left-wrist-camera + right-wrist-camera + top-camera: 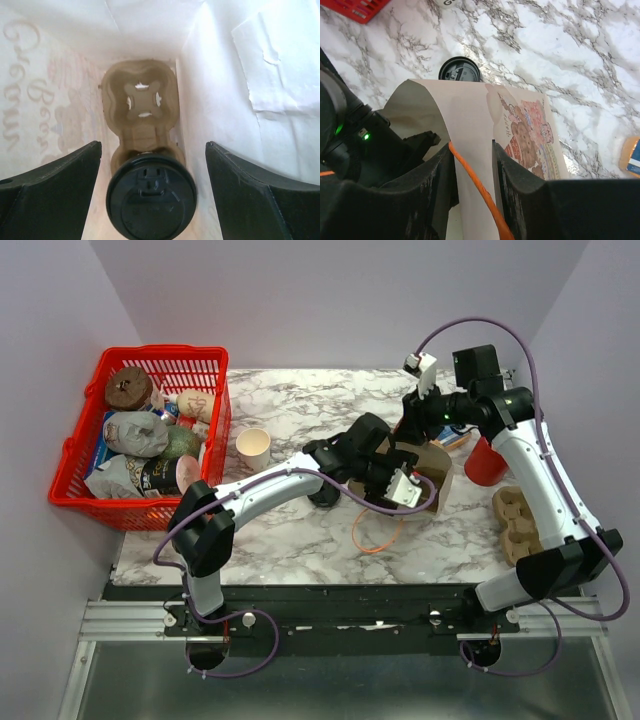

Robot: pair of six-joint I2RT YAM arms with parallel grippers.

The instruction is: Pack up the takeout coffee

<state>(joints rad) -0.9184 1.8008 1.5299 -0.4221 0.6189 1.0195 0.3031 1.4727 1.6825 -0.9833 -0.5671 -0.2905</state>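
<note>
left hand points down, fingers spread wide; right hand pinches the paper bag rim.

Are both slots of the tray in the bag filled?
No, the coffee cup fills one slot of the tray; the far one is empty.

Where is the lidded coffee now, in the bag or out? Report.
In. The left wrist view shows the takeout coffee upright in the carrier, with the paper bag walls around it.

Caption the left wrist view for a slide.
Takeout coffee seated in the pulp carrier inside the paper bag, left jaws open.
</note>
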